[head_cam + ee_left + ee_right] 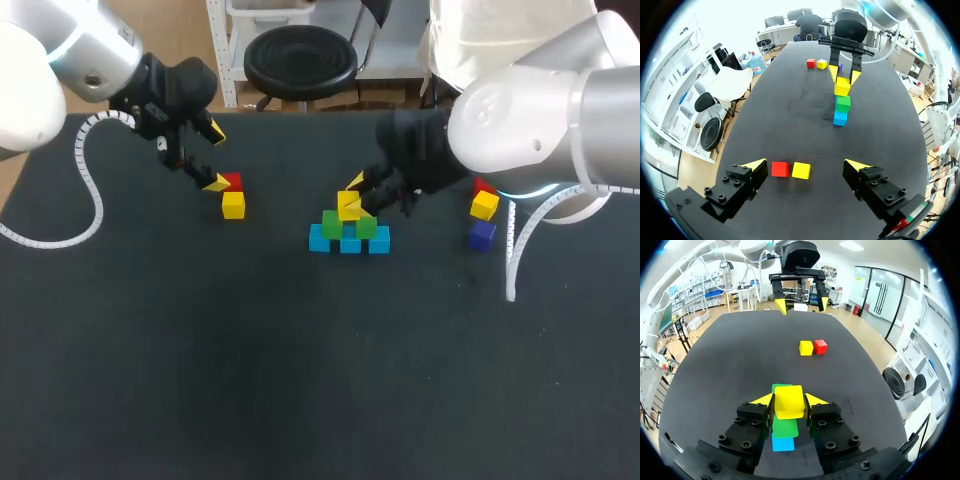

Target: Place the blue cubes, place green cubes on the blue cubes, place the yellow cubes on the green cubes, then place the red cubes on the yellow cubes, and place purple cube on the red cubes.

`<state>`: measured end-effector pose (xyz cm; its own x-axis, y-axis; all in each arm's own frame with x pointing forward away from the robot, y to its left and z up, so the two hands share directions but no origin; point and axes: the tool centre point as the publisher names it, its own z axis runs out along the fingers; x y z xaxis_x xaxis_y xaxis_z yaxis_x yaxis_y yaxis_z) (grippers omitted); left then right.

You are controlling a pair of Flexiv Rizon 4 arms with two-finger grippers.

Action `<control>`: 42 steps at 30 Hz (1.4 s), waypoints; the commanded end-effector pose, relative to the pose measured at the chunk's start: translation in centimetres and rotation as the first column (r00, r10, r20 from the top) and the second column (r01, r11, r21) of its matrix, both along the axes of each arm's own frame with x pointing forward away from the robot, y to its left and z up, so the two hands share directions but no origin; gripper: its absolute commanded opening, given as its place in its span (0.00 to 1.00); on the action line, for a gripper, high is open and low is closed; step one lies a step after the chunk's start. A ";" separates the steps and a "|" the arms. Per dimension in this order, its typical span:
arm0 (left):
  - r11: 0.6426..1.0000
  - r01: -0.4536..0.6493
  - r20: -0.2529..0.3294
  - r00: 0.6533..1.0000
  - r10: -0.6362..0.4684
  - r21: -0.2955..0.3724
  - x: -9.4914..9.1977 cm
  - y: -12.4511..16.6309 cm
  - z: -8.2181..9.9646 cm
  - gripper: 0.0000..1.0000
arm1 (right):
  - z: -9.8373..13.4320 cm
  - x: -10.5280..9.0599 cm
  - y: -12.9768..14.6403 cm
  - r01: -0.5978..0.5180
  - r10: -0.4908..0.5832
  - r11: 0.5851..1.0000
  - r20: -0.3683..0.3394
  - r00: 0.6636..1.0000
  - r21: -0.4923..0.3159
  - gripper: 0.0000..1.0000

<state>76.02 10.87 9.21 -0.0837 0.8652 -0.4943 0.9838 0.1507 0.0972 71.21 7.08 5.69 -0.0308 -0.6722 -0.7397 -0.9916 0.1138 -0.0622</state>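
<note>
Black tabletop: blue cubes in row centre, green cubes atop.

A red cube and a yellow cube are seen side by side on the bench, between the left gripper's spread fingers. Ahead, a top yellow cube, stacked over a green cube and a blue cube, is clasped by the right gripper.

I can read no writing, number, label or sign in any of the views.
</note>
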 end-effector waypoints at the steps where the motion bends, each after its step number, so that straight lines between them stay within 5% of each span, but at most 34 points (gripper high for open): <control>1: 1.000 0.003 0.003 1.000 -0.003 -0.004 0.0 0.1 -0.1 1.00 | 0.0 0.3 0.2 -0.004 0.004 1.000 -0.005 1.000 -0.002 0.00; 42: 1.000 0.003 0.003 1.000 -0.003 -0.004 0.0 0.1 -0.1 1.00 | 0.1 -0.4 0.3 0.010 -0.010 1.000 0.019 1.000 0.000 0.00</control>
